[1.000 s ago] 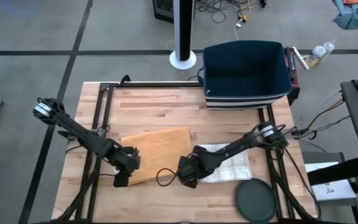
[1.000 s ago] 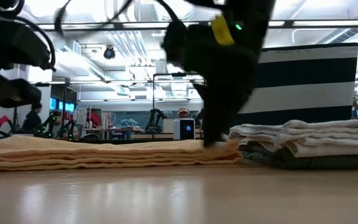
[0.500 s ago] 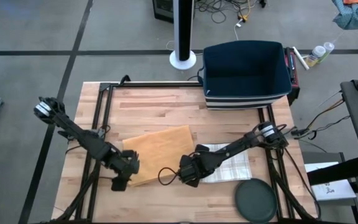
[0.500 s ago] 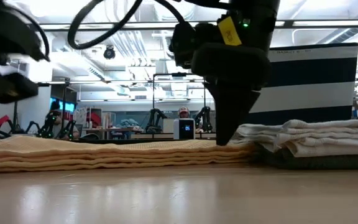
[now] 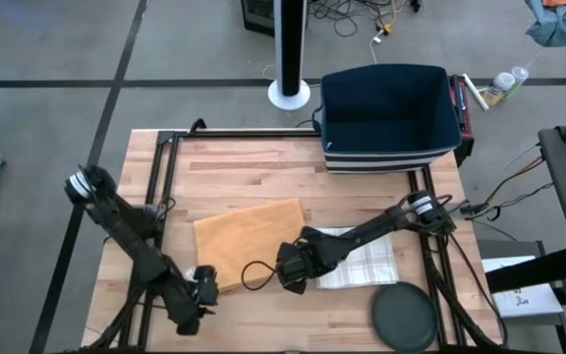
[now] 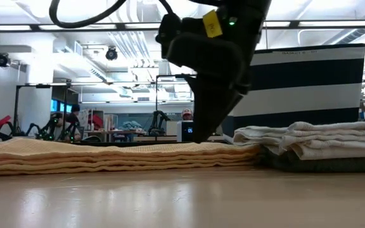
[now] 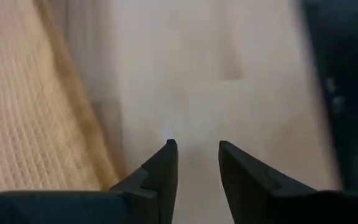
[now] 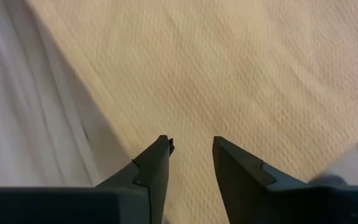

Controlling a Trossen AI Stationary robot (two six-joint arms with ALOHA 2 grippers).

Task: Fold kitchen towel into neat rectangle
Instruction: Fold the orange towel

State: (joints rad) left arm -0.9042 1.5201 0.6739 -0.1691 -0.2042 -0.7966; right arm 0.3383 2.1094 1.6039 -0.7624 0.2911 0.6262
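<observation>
The tan waffle-weave kitchen towel (image 5: 249, 241) lies folded in several flat layers (image 6: 106, 157) on the wooden table. My left gripper (image 5: 199, 292) is open over bare wood just off the towel's near left corner. Its fingers (image 7: 194, 155) have nothing between them, and the towel's edge (image 7: 86, 124) runs beside them. My right gripper (image 5: 293, 272) points steeply down over the towel's near right corner. It is open (image 8: 191, 146) with only the towel's top face below it. In the low view its tips (image 6: 201, 140) come down to the towel's top. My right gripper comes from above at the towel's top layer (image 8: 185, 93) near the near right corner. Nothing is pinched between its fingers. I cannot tell whether the tips touch the cloth.
A stack of white checked towels (image 5: 367, 261) lies right beside the tan towel, on its right (image 6: 315, 145). A dark round disc (image 5: 404, 317) sits at the near right corner. A dark blue basket (image 5: 391, 118) stands at the far right edge.
My left gripper has moved from the towel's near left corner toward the table's near edge and now hangs over bare wood. The towel lies flat as before.
</observation>
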